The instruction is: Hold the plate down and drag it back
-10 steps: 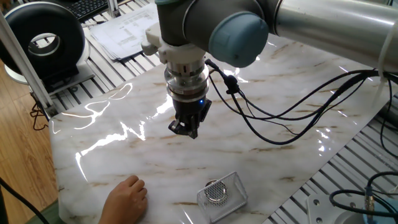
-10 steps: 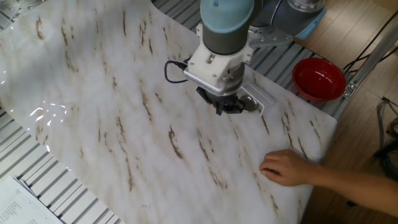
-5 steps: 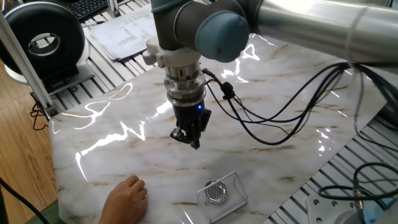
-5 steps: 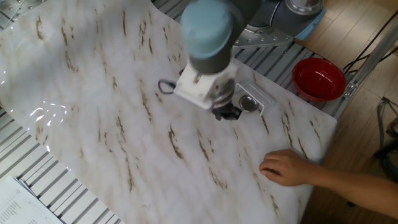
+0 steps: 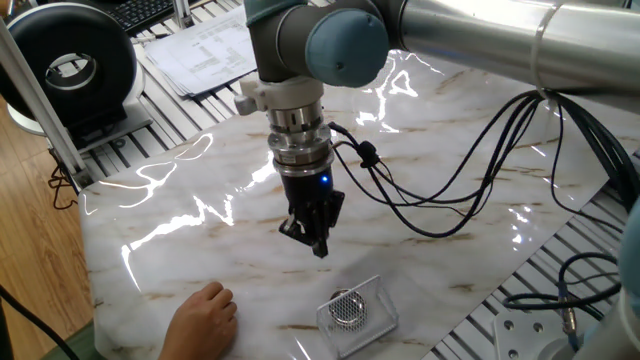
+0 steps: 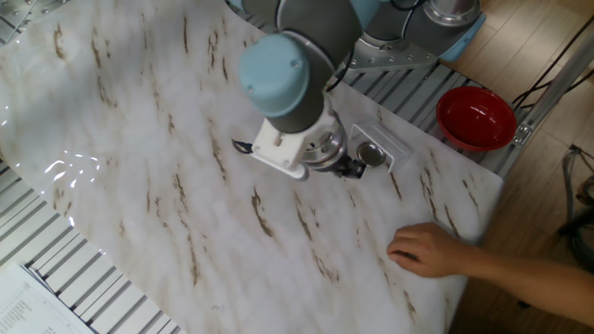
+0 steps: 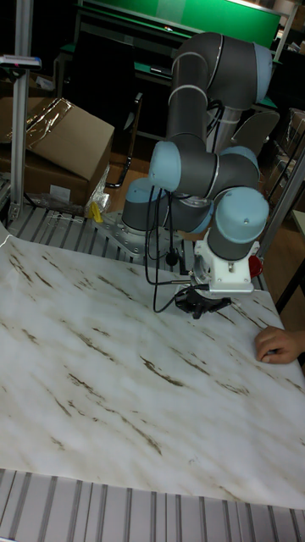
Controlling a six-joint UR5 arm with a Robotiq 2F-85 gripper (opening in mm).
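Observation:
The plate [image 5: 346, 307] is a small silver disc with a plain centre, lying inside a clear plastic tray [image 5: 380, 300] near the table's front edge. It also shows in the other fixed view, where the plate [image 6: 371, 154] sits just right of the wrist. My gripper [image 5: 316, 243] hangs tilted above the marble sheet, a short way behind and to the left of the plate, not touching it. Its fingers are together with nothing between them. In the tall fixed view the gripper [image 7: 202, 306] is low over the table and the plate is hidden.
A person's hand [image 5: 205, 315] rests on the marble sheet at the front left of the tray; the hand [image 6: 432, 250] is also in the other fixed view. A red bowl [image 6: 476, 118] stands off the sheet's corner. Black cables [image 5: 450, 190] trail from the wrist.
The gripper has dropped lower and shifted toward the tray with the plate, tilting as it went. Plate, tray and hand have not moved.

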